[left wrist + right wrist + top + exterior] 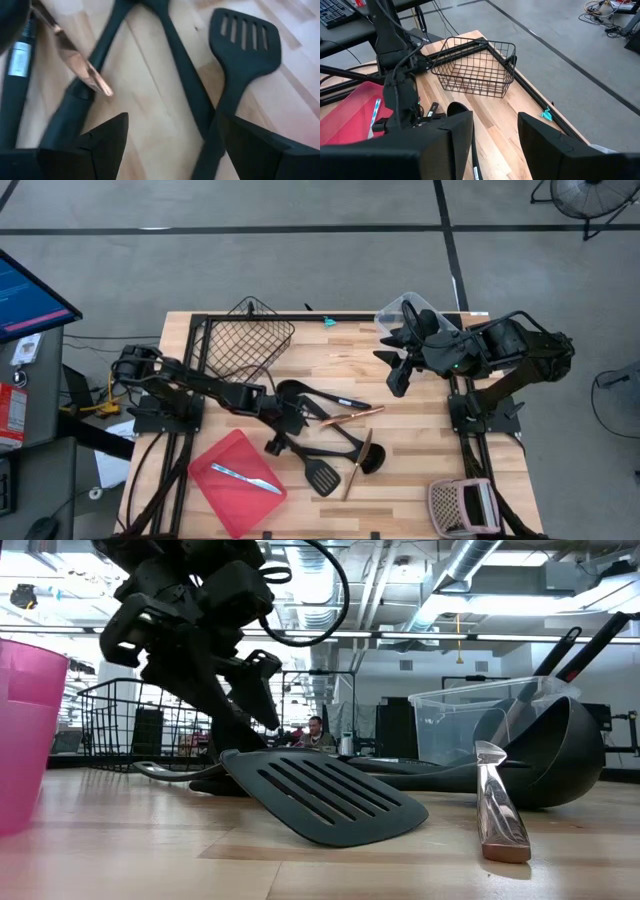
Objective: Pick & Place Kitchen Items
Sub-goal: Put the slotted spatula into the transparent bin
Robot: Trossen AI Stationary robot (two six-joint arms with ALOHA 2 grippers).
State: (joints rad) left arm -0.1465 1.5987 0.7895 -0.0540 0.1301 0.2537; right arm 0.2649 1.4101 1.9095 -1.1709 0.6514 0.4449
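Observation:
Several black utensils lie in a loose pile on the wooden table's middle: ladles (300,392), a spoon (368,455) and a slotted turner (322,477), whose head also shows in the left wrist view (245,37). A copper knife (352,415) lies across the black handles (75,60). My left gripper (280,430) is open just above the pile, its fingers (107,142) standing on either side of two black handles (200,110). My right gripper (400,375) is open and empty, raised over the table's far right (495,145).
A black wire basket (248,335) stands at the far left. A red tray (225,460) with a silver knife (245,477) lies at the near left. A clear plastic tub (410,315) is at the far right, and a pale slotted holder (462,505) at the near right.

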